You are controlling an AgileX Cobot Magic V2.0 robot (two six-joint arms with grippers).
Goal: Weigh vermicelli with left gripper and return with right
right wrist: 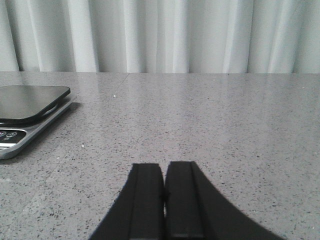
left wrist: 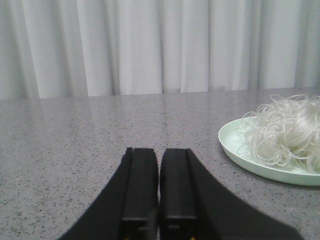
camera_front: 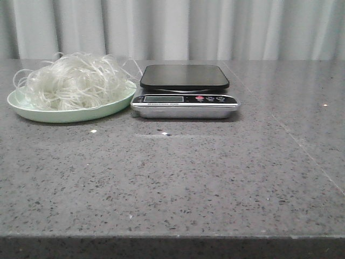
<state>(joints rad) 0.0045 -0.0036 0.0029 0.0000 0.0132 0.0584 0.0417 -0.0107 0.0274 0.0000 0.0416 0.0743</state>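
Note:
The vermicelli (camera_front: 73,81) is a fluffy clump of translucent white strands on a pale green plate (camera_front: 70,113) at the far left of the grey table. It also shows in the left wrist view (left wrist: 287,130). A kitchen scale (camera_front: 185,90) with a bare black platform stands right beside the plate; it shows in the right wrist view too (right wrist: 30,107). My left gripper (left wrist: 159,150) is shut and empty, low over the table, short of the plate. My right gripper (right wrist: 164,165) is shut and empty, to the right of the scale. Neither gripper shows in the front view.
A pale curtain (camera_front: 178,27) hangs behind the table's far edge. The table's front edge (camera_front: 172,236) runs along the bottom of the front view. The scale has a display and coloured buttons (camera_front: 210,98) on its front.

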